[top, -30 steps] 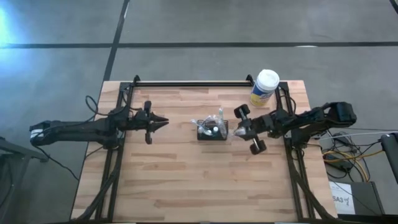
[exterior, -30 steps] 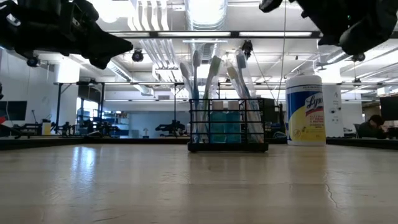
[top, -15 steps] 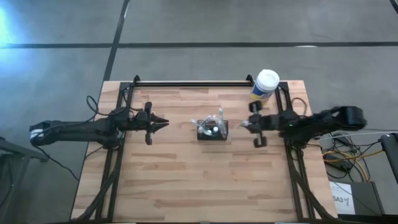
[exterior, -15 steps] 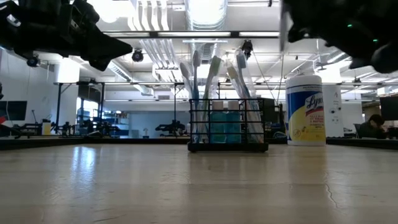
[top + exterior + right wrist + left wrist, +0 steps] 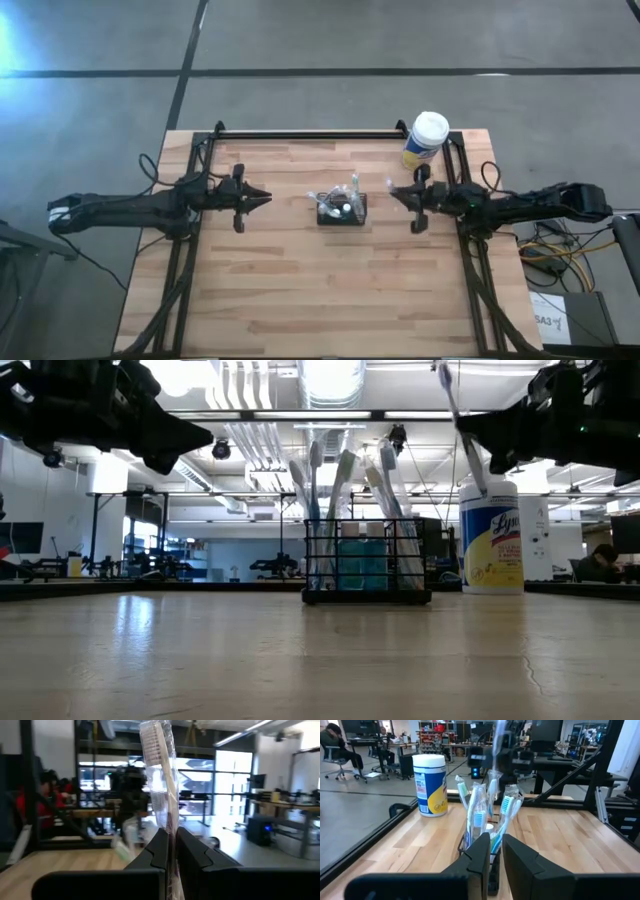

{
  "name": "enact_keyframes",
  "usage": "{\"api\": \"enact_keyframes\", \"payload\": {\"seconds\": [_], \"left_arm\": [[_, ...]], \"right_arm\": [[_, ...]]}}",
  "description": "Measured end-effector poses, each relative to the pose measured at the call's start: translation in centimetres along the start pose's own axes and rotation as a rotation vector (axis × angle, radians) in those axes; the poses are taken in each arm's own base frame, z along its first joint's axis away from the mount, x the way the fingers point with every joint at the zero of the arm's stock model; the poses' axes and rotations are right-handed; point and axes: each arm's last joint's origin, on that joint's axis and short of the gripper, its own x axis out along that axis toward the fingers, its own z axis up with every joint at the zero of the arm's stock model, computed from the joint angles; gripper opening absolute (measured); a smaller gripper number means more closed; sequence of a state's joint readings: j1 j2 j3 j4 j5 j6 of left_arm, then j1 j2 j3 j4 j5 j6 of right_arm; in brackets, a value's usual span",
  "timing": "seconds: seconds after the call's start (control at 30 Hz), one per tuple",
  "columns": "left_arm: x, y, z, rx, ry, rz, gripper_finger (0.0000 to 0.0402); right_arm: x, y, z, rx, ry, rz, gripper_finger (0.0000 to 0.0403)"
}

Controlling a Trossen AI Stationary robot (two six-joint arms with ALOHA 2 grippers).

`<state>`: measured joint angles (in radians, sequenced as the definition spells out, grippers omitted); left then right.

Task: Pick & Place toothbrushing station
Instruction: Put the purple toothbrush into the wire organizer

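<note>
Toothbrushing station (image 5: 342,209) holds toothbrushes (image 5: 345,520); right hand (image 5: 394,194) grips wrapped toothbrush (image 5: 160,775); left hand (image 5: 262,197) slightly open.

You see two slim, dark, jointed arms; each tool, left tool (image 5: 258,198) and right tool (image 5: 396,195), ends in two flat black fingers (image 5: 479,857), and black cables trail off the arm bases

A yellow canister (image 5: 426,142) with a white lid stood upright near the far right corner of the wooden surface (image 5: 300,290).
</note>
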<state>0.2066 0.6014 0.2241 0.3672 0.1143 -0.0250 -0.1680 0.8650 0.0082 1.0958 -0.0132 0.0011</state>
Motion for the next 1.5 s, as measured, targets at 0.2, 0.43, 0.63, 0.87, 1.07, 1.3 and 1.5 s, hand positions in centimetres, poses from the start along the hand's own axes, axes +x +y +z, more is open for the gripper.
{"api": "enact_keyframes", "payload": {"seconds": [0.2,0.43,0.63,0.87,1.07,1.3,1.5], "left_arm": [[0.1,0.0,-0.1,0.018,0.006,0.000,0.0058],[0.1,0.0,-0.1,0.019,0.007,0.000,0.0058],[0.0,0.0,-0.1,0.017,0.012,-0.001,0.0058],[0.1,0.0,-0.2,0.022,0.016,-0.001,0.0058],[0.0,0.0,-0.2,0.023,0.015,-0.001,0.0058],[0.1,0.0,-0.1,0.025,0.013,-0.001,0.0058],[1.0,0.0,2.8,0.040,-0.038,-0.017,0.0058]], "right_arm": [[0.3,0.1,-0.5,0.000,0.021,0.004,0.0013],[1.4,0.3,-2.0,-0.001,-0.013,0.005,0.0013],[3.1,0.3,-4.3,0.001,0.092,0.003,0.0013],[4.9,0.5,-3.7,-0.018,0.043,0.019,0.0013],[6.2,1.3,-3.2,-0.040,0.006,0.074,0.0013],[7.3,1.6,-2.6,-0.030,-0.036,0.089,0.0013],[10.2,2.0,-1.1,-0.012,-0.066,0.187,0.0013]]}}
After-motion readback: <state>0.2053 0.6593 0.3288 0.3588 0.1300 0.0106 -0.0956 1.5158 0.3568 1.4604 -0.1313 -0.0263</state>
